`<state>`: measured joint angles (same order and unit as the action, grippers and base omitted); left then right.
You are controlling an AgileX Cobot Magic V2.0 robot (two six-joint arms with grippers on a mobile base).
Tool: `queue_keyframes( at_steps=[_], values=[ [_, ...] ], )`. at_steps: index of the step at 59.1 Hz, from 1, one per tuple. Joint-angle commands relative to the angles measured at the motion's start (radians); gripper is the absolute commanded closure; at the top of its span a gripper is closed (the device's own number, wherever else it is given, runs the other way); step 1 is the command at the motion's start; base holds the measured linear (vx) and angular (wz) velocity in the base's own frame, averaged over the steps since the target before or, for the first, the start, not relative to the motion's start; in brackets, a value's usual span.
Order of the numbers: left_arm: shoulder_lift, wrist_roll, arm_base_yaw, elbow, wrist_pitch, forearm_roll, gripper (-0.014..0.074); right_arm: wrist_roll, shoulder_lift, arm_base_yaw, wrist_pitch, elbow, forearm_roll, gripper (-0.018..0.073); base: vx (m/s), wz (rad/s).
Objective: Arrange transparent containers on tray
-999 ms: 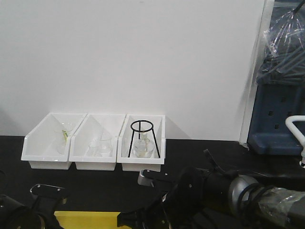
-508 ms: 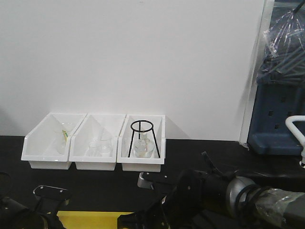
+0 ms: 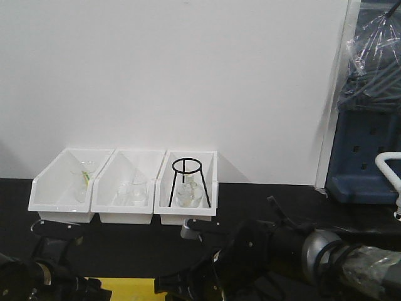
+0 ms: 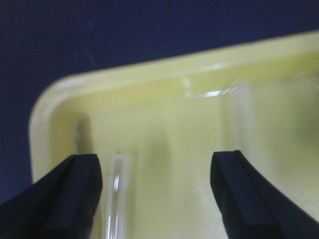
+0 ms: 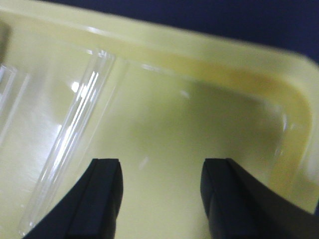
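Tabletop (image 3: 263,194) is black, set against a plain white wall (image 3: 188,75); three white bins (image 3: 125,187) line its back edge, with blue equipment (image 3: 366,150) at right. Yellow tray (image 3: 135,287) sits at the near edge, holding a test tube (image 5: 70,144), possibly two. Left gripper (image 4: 157,196) and right gripper (image 5: 159,199) hover spread and empty.

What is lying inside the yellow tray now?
A clear test tube lies on the floor of the yellow tray. Both wrist cameras show only one corner each; the rest of the tray is out of view.
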<state>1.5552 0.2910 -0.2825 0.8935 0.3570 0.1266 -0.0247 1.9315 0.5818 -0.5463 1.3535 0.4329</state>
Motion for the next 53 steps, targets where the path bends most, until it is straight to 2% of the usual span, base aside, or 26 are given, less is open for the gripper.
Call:
queue_keyframes(
  at_steps=[1, 6, 10, 15, 25, 31, 40, 53],
  values=[
    [-0.117, 0.001, -0.006, 0.030, -0.054, 0.003, 0.0050, 0.074, -0.142, -0.002, 0.068, 0.032, 0.001, 0.0119, 0.00, 0.00],
    [-0.199, 0.001, -0.006, 0.028, -0.056, 0.003, 0.0065, 0.140, -0.234, -0.002, 0.070, 0.029, -0.037, 0.0119, 0.00, 0.00],
    [-0.260, 0.000, -0.006, 0.026, -0.058, 0.003, 0.0078, 0.153, -0.316, -0.002, 0.086, 0.021, -0.073, 0.0119, 0.00, 0.00],
    [-0.369, -0.012, -0.006, 0.026, -0.078, 0.010, 0.0099, 0.153, -0.426, -0.003, 0.168, -0.021, -0.110, 0.0119, 0.00, 0.00],
    [-0.593, -0.027, -0.006, -0.002, -0.123, 0.081, 0.0157, 0.153, -0.698, -0.003, 0.362, -0.244, -0.168, 0.0119, 0.00, 0.00],
    [-0.708, -0.024, -0.006, -0.085, -0.177, 0.078, 0.0180, 0.171, -0.792, -0.003, 0.425, -0.329, -0.179, 0.0120, 0.00, 0.00],
    [-0.883, -0.023, -0.006, -0.210, -0.276, 0.071, 0.0201, 0.178, -0.854, -0.003, 0.418, -0.370, -0.175, 0.0120, 0.00, 0.00],
    [-1.027, -0.023, -0.006, -0.263, -0.260, 0.073, 0.0227, 0.178, -0.856, -0.003, 0.404, -0.369, -0.175, 0.0120, 0.00, 0.00]
  ],
)
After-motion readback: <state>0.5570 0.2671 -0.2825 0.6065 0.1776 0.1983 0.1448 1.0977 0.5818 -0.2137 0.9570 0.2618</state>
